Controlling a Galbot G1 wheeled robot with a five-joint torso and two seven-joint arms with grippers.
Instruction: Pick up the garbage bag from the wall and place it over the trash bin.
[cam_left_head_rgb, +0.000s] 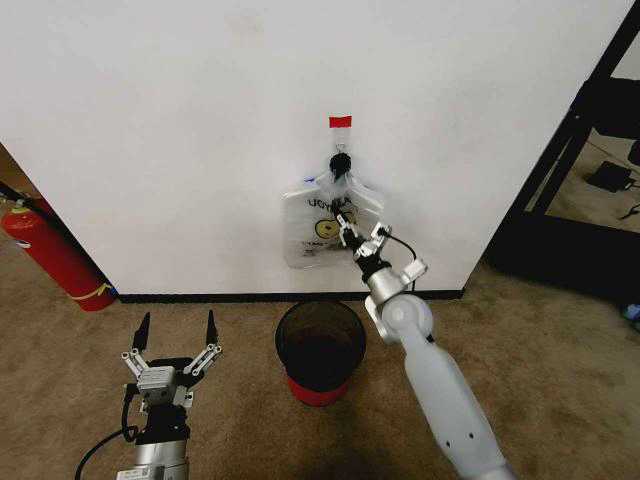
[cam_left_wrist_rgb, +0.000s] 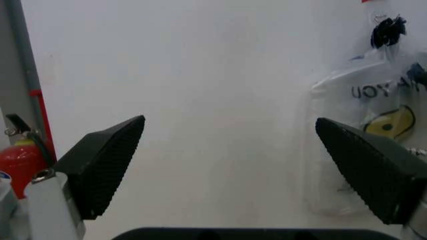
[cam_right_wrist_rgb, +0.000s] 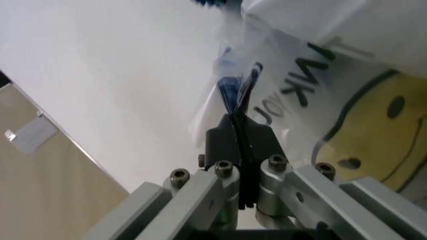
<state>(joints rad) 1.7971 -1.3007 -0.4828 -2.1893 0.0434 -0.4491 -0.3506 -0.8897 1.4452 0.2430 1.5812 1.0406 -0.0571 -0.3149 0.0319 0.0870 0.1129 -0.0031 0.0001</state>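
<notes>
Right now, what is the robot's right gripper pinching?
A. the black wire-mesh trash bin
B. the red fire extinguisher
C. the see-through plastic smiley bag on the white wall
C: the right gripper is shut on a fold of the see-through smiley garbage bag hanging on the white wall.

Right arm (cam_left_head_rgb: 445, 400): smooth white shell, silver wrist | grippers: silver linkages, hex screws, black ribbed fingertips (cam_left_wrist_rgb: 107, 165) | black cables
</notes>
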